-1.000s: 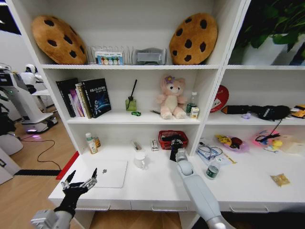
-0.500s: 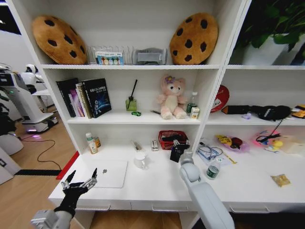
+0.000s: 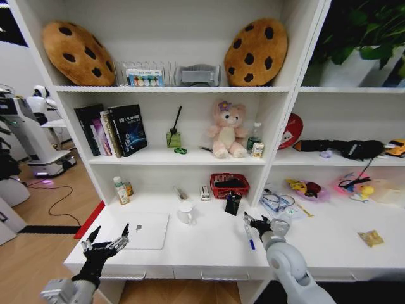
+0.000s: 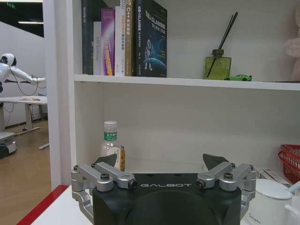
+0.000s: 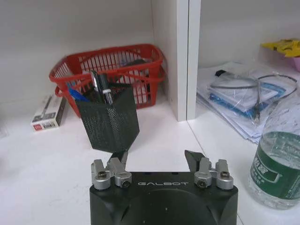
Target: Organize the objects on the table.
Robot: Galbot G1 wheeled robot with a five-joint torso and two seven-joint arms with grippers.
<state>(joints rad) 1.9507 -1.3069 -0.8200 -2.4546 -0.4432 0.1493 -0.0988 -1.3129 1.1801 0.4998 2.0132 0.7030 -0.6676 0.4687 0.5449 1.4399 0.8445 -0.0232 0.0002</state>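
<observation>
A black mesh pen holder (image 3: pixel 233 203) (image 5: pixel 110 119) with several pens (image 5: pixel 101 86) stands on the white table (image 3: pixel 190 250), just in front of a red basket (image 3: pixel 230 185) (image 5: pixel 112 63). My right gripper (image 3: pixel 253 221) (image 5: pixel 158 157) hangs open a short way in front of the holder, with nothing between its fingers. A blue pen (image 3: pixel 249 235) lies on the table beside it. The silver laptop (image 3: pixel 142 229) lies closed at the front left. My left gripper (image 3: pixel 109 233) (image 4: pixel 161 161) hovers open over the laptop's near left corner. A green toy car (image 3: pixel 181 151) (image 4: pixel 240 77) sits on the middle shelf.
A white mug (image 3: pixel 185 212) stands near the laptop, and a small bottle (image 3: pixel 120 190) (image 4: pixel 110 145) at the back left. A shelf divider (image 5: pixel 180 56) rises beside the basket. A clear green-labelled container (image 5: pixel 276 173) and papers with cables (image 5: pixel 243 93) lie to the right.
My right gripper has drawn back from the pen holder toward the table's front edge, and the holder now stands free. The left arm has not moved.
</observation>
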